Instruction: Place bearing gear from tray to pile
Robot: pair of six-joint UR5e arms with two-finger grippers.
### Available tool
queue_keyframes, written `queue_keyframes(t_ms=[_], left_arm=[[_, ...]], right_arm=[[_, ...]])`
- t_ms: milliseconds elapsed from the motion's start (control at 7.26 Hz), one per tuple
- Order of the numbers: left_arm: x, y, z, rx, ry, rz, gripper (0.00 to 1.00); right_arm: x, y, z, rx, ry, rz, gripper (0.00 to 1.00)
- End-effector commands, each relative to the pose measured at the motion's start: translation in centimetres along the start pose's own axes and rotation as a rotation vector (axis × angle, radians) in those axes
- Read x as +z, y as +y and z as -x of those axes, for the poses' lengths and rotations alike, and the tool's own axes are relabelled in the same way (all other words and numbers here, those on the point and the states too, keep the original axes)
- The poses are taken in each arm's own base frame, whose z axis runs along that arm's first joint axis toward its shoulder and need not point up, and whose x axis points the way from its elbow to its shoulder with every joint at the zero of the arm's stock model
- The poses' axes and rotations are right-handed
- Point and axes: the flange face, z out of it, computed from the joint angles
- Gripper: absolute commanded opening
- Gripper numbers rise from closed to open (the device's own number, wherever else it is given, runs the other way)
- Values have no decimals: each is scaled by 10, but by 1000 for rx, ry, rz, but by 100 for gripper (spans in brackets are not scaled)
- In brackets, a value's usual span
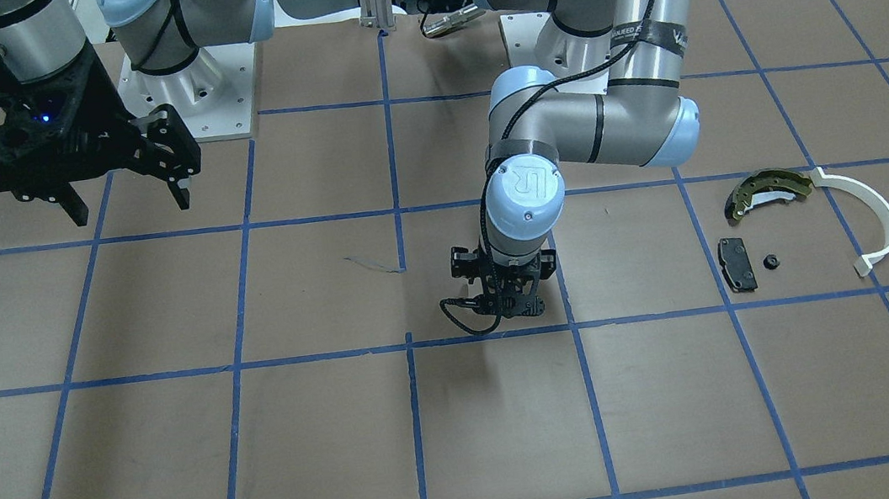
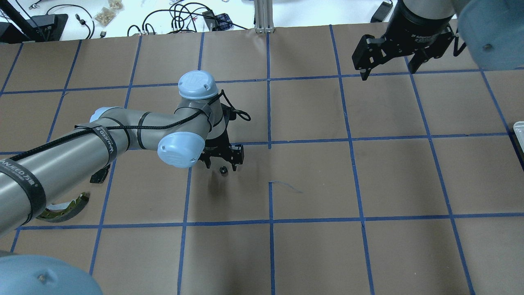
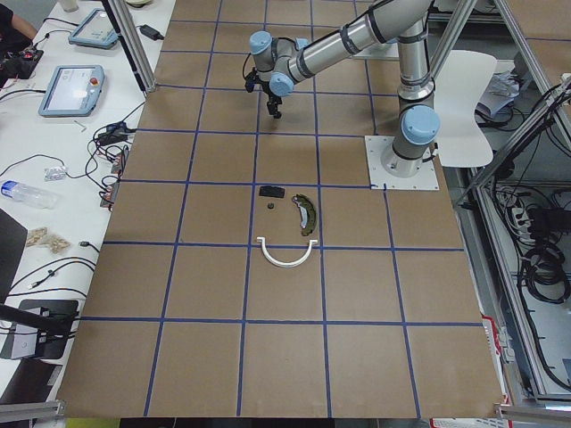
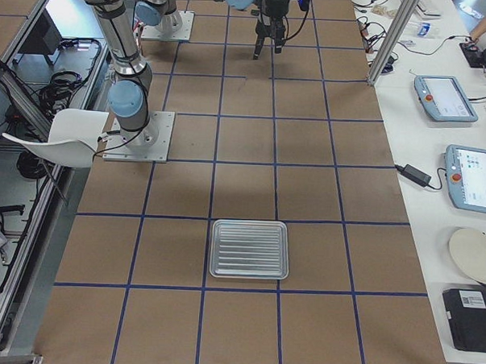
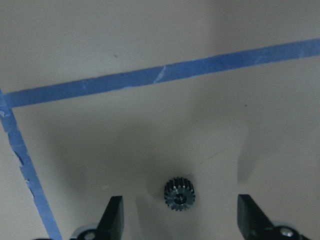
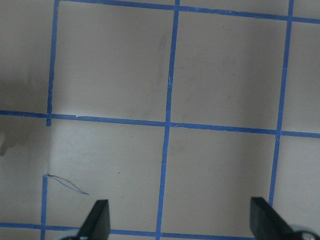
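Since the bearing gear (image 5: 179, 194) lies flat on the brown paper (image 1: 331, 433) near the table's middle, out of the tray (image 4: 250, 248) and well apart from the pile, the step in hand looks like a pick by the left gripper (image 2: 221, 164). It hangs straight over the gear with its fingers (image 5: 114, 217) spread wide and nothing clamped. To do it well, I judge the wrist should line the gear up evenly between the two tips, since the wrist view shows it slightly forward of them. It should then sink until the tips nearly brush the paper and close squarely on the toothed rim. So small and low a part could easily skid or flip out of a crooked pinch. A blue tape line (image 5: 165, 75) crosses just beyond the gear, which lies clear of it on the paper. The pile lies off on the left arm's side: an olive-gold brake shoe (image 1: 768, 191), a white arc (image 1: 873, 218), a black pad (image 1: 736, 263) and a small black round part (image 1: 769, 261) just beside the pad. Bare paper runs between gear and pile, so a lifted, straight carry seems open, with room to set down near the pad. The right gripper (image 1: 125, 200) hovers high toward the tray's side, spread and empty, well away from that path.
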Motion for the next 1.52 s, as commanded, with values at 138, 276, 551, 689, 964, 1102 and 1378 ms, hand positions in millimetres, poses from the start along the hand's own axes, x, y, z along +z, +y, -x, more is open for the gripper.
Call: queue_keyframes(t_ms=[138, 276, 551, 689, 964, 1102, 1378], left_arm=[[5, -2, 0, 3, -3, -1, 59], [6, -1, 0, 3, -4, 3, 59], [9, 0, 1, 3, -5, 9, 59], [9, -1, 1, 3, -4, 8, 59], [9, -1, 0, 3, -2, 8, 0], [5, -3, 0, 3, -2, -3, 0], [-24, -14, 32, -44, -31, -47, 0]], right_arm=[[-1, 0, -10, 30, -5, 12, 100], [-3, 2, -9, 33, -5, 12, 100], [-3, -2, -10, 56, -53, 15, 100], [0, 1, -8, 57, -66, 39, 100], [-4, 5, -14, 54, 1, 68, 100], [-4, 5, -13, 52, -8, 70, 100], [-2, 4, -13, 51, -12, 72, 100]])
